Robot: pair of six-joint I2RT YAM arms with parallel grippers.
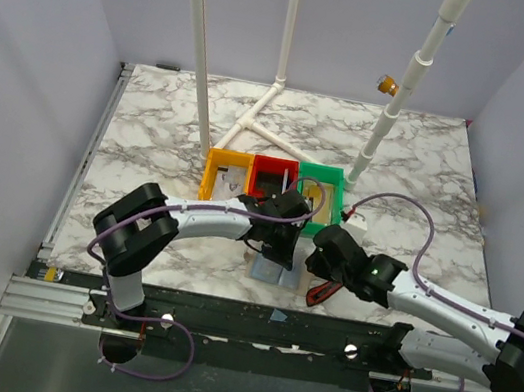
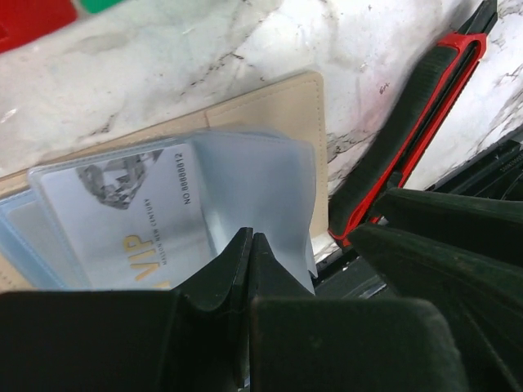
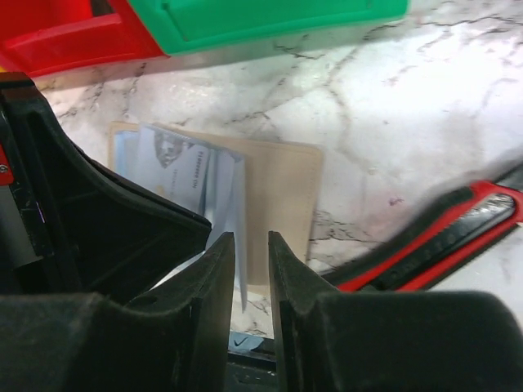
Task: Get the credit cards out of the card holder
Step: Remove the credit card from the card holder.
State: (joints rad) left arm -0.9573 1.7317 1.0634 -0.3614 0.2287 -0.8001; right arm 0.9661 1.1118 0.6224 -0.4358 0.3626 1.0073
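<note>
Card holder (image 2: pixel 278 106) open, VIP credit card (image 2: pixel 122 220) inside, left gripper (image 2: pixel 249 242) closed

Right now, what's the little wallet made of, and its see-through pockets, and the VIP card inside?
The card holder looks like tan leather or fake leather: it is matte, with a pressed seam along its edge. Its pockets seem to be soft plastic, cloudy blue-grey, since the card shows through them. The VIP card looks like thin stiff plastic, lying flat, with printed gold letters.
</note>
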